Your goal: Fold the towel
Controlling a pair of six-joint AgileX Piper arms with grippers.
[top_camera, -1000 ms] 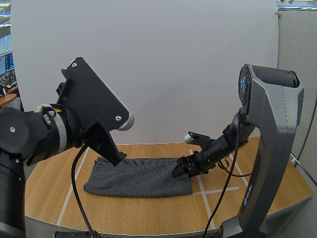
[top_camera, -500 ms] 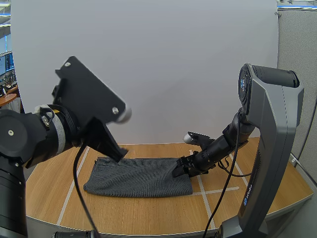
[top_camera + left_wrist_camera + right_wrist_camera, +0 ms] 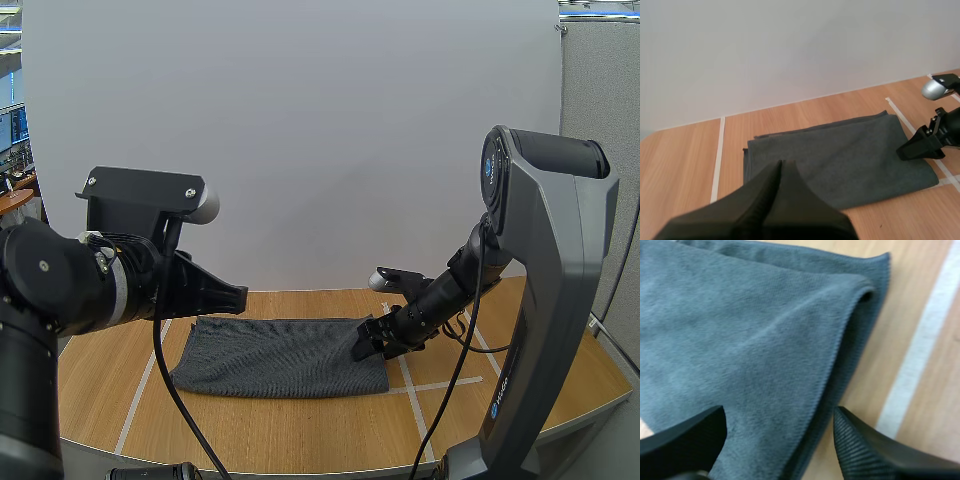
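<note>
The left pincer (image 3: 780, 164) is hanging above the bench (image 3: 300, 430) with its fingers pressed together into one dark wedge. Its bulk is covering part of the near left edge of the folded grey towel (image 3: 840, 160), which is lying flat just beyond it. The towel is stretching from there across to the right pincer (image 3: 780, 422), which is standing spread at the cloth's right edge. One finger is over the fabric and the other is over bare wood beside a white tape line (image 3: 912, 365); whether the tips are touching the cloth is hard to make out.
</note>
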